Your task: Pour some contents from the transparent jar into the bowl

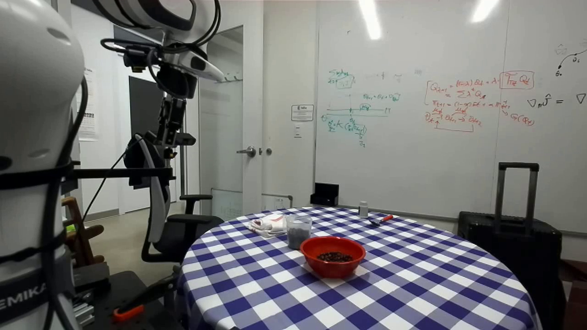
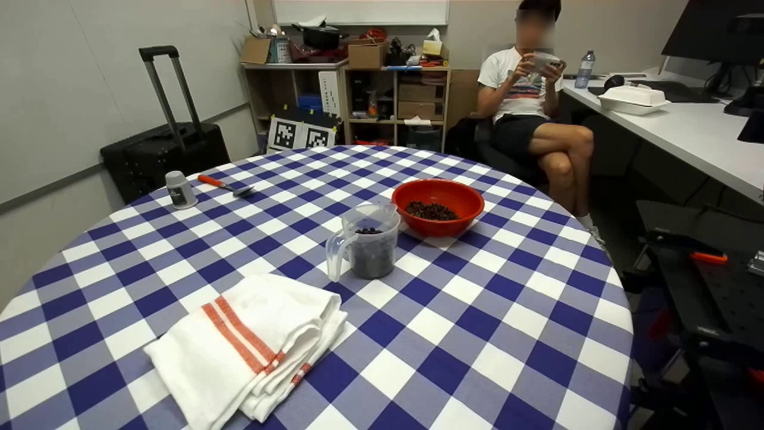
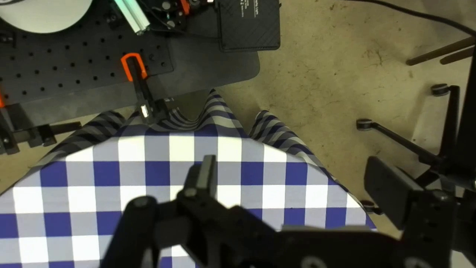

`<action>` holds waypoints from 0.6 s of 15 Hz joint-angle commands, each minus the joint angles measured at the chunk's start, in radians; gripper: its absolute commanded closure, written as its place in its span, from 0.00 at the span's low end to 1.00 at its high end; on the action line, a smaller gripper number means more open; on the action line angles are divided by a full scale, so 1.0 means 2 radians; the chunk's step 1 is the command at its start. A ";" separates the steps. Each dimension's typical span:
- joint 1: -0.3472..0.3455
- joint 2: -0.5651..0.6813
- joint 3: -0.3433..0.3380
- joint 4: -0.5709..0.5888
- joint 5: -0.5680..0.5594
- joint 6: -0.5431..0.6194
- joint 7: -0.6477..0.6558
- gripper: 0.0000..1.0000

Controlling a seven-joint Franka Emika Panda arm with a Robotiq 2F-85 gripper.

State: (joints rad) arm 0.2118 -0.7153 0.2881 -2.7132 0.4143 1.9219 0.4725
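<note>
Wrist view and both exterior views show the round table (image 2: pixel 453 334), dressed in blue and white checks. In an exterior view the white robot arm (image 1: pixel 34 105) stands tall at the left. In an exterior view a person (image 2: pixel 522 98) sits beyond the table with legs crossed. Beside the table, in both exterior views, stands a black suitcase (image 1: pixel 511 256) with its handle raised. The claw (image 3: pixel 292 182) hangs high, well above the tabletop, and is wide: in the wrist view its fingers (image 3: pixel 388 191) stand well apart, with the table's checks showing between them. A white towel (image 2: pixel 239 346) with red stripes lies folded on the table. The red bowl (image 1: pixel 334 269) stands upright, and the see-through jar (image 2: pixel 371 251) stands upright between towel and bowl, just beside the bowl; whether those two touch I cannot tell. Well apart from them, a spoon (image 2: pixel 215 181) with a red handle lies near a small grey bottle (image 2: pixel 181 192). Small dark pieces (image 2: pixel 431 211) lie heaped in the bowl, and more fill the lower part of the jar
</note>
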 commanded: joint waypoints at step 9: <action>-0.028 0.176 -0.015 0.110 -0.187 0.092 -0.163 0.00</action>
State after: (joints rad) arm 0.1537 -0.4744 0.2791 -2.5837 0.1141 2.0839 0.2438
